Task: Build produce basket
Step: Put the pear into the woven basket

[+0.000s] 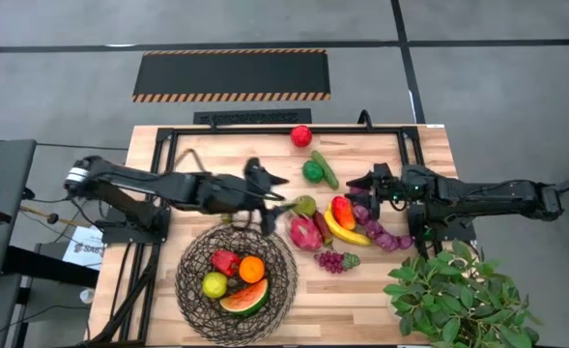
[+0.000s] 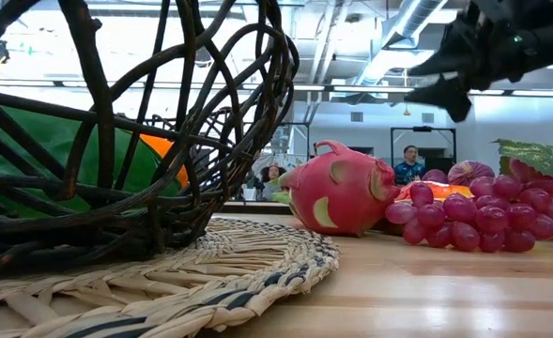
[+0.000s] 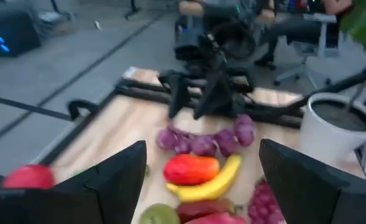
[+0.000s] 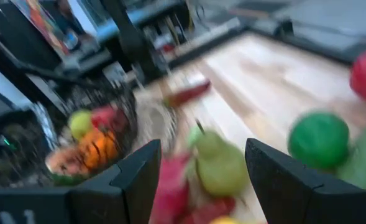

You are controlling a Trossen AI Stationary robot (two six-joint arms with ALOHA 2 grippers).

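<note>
The basket (image 1: 236,275) of dark woven wire stands on a straw mat (image 2: 257,263) at the near middle of the table. It holds a red pepper (image 1: 224,261), an orange (image 1: 252,268), a green fruit (image 1: 214,285) and a watermelon slice (image 1: 245,298). More produce lies to its far right: a pear (image 1: 305,205), a dragonfruit (image 1: 304,232), a banana (image 1: 345,232) and grapes (image 1: 332,259). My left gripper (image 1: 279,191) hovers open above the basket's far rim, pointing toward the table's right; nothing is between its fingers (image 3: 117,180). My right gripper (image 1: 355,188) is open, facing it from beyond the pile.
A red apple (image 1: 301,135), a green ball-shaped fruit (image 1: 312,171) and a cucumber (image 1: 327,172) lie toward the far edge. A string of purple onions (image 1: 381,232) lies below my right gripper. A leafy plant (image 1: 458,290) in a white pot (image 3: 335,134) fills the near right corner.
</note>
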